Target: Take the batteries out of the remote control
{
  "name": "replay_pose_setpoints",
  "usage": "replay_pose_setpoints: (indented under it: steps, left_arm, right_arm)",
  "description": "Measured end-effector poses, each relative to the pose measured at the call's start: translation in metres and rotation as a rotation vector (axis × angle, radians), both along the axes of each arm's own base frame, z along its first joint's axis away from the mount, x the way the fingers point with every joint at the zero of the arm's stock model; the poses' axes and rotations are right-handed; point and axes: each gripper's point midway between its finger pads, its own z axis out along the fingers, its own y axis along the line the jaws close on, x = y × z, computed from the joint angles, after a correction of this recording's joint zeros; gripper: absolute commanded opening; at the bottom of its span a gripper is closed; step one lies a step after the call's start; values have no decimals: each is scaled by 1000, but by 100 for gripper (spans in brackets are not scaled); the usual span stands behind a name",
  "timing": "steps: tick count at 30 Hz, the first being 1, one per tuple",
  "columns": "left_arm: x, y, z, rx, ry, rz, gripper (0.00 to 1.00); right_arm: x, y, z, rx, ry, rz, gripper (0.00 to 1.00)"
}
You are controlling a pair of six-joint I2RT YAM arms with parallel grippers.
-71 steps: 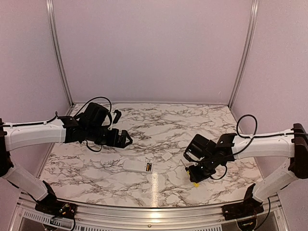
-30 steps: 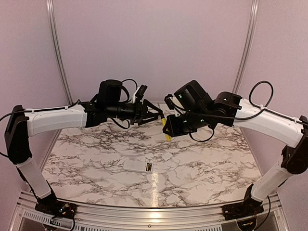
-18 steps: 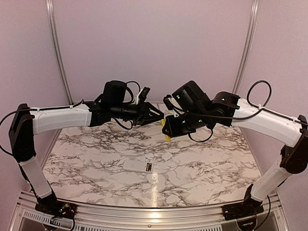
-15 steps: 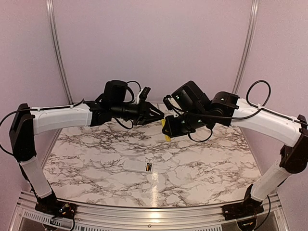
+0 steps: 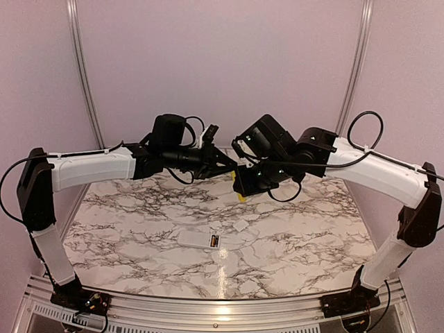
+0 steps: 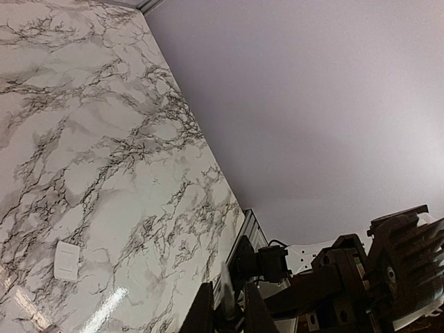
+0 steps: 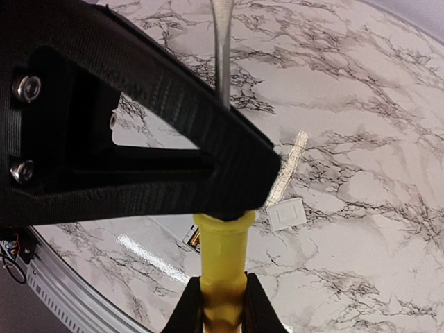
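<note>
White remote control (image 5: 196, 239) lies flat on desk (image 5: 298, 229), just near-left of the small cover (image 5: 241, 225). Its long axis runs left-right, recess end nearest the cover, with batteries (image 5: 214, 241) seated in it. Both hands are high above the cover. Right hand (image 7: 223, 309) is clenched on the yellow screwdriver (image 7: 223, 257). Left hand (image 6: 227, 312) has its fingers near together; cannot tell its grip.

Slim white rectangular plastic remote control (image 5: 194, 239) lying flat on the marble counter (image 5: 312, 229), batteries (image 5: 214, 241) in place.

The remote rests near the counter's front centre, its long axis running roughly left to right. Its surface is plain and smooth. The darker recess at its right end is uncovered, and the tiny thin cylindrical batteries sit inside it, showing as a coppery-gold streak beside a dark one.
</note>
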Motion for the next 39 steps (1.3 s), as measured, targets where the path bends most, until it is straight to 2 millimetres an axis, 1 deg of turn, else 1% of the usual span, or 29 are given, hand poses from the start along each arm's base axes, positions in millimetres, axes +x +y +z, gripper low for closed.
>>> replay_pose_setpoints:
  steps: [1,2,5,7,9,13,17,19,24,26,32,36,39]
  left_arm:
    - [0,0,-1,1,3,0,0]
    - [0,0,-1,1,2,1,0]
    - [1,0,1,-5,3,2,0]
    - [1,0,2,-8,9,4,0]
    - [1,-1,3,-17,19,8,0]
    - [7,0,13,-56,24,24,0]
    - [22,8,29,-114,25,63,0]
    - [30,14,39,-156,26,82,0]
    - [47,34,65,-292,49,130,0]
    - [53,40,73,-325,46,143,0]
    - [58,47,100,-428,56,171,0]
    - [60,53,116,-505,84,207,0]
    - [60,61,125,-559,103,240,0]
  right_arm:
    - [0,0,-1,-8,3,-2,5]
    - [1,0,-1,-12,2,-4,14]
    - [2,-2,0,-15,2,-20,54]
    - [4,-2,2,-3,4,-45,72]
    - [5,-3,5,11,3,-61,83]
    - [6,-7,20,88,-7,-107,97]
    - [5,-24,44,218,-29,-168,98]
    - [9,-40,59,312,-44,-219,98]
    - [17,-77,87,540,-85,-333,98]
    - [19,-81,99,610,-99,-352,98]
    - [24,-66,134,818,-115,-333,99]
    - [29,-53,150,921,-112,-307,98]
    - [33,-41,156,977,-102,-281,97]
